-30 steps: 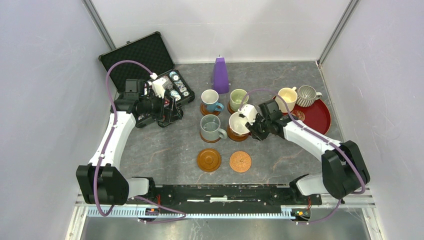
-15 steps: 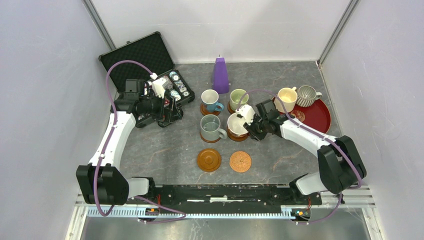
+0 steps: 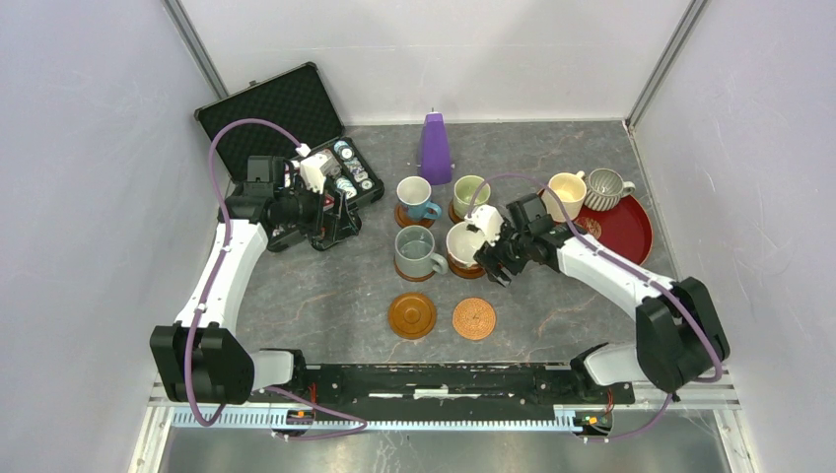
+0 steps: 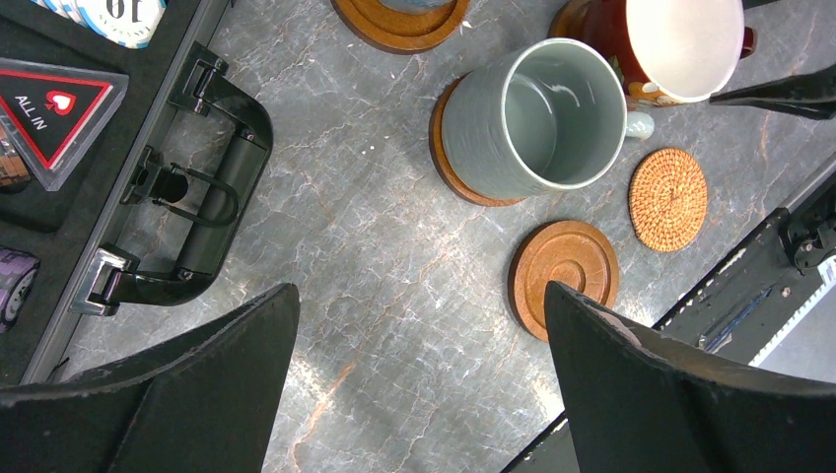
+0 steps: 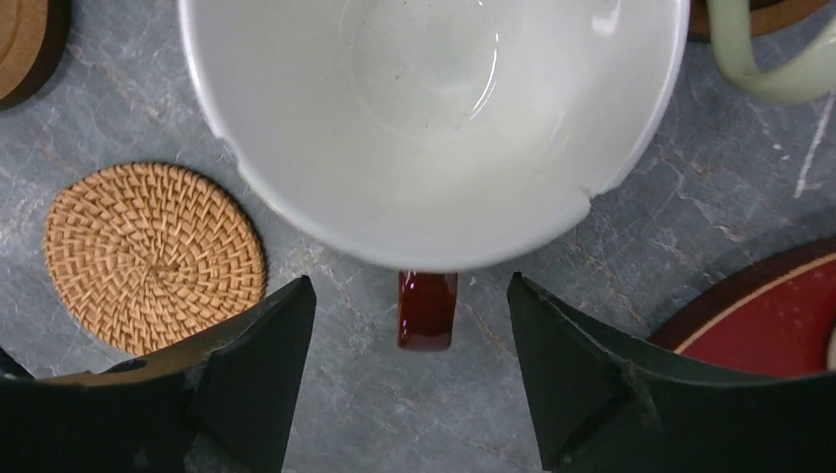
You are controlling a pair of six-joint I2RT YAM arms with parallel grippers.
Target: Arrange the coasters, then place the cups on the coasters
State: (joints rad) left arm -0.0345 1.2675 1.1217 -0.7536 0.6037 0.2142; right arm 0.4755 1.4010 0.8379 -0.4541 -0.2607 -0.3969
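Four cups stand on coasters: blue [image 3: 415,195], pale green [image 3: 469,194], grey-teal [image 3: 415,250] and the red cup with white inside [image 3: 465,243]. The cream yellow cup [image 3: 566,194] and grey ribbed cup [image 3: 605,186] sit on the red tray. A glossy brown coaster [image 3: 412,314] and a woven orange coaster [image 3: 474,318] lie bare in front. My right gripper [image 5: 409,288] is open, its fingers either side of the red cup's handle [image 5: 427,325] without touching it. My left gripper [image 4: 421,291] hangs open with nothing in it, near the case's handle.
A purple cone [image 3: 435,146] stands at the back. An open black case [image 3: 286,118] with poker chips lies at the back left. The red tray [image 3: 631,232] lies at the right. Walls close in both sides and the back.
My right gripper has opened and let go of the red cup's handle; the cup stands on its coaster. The left arm has not moved.
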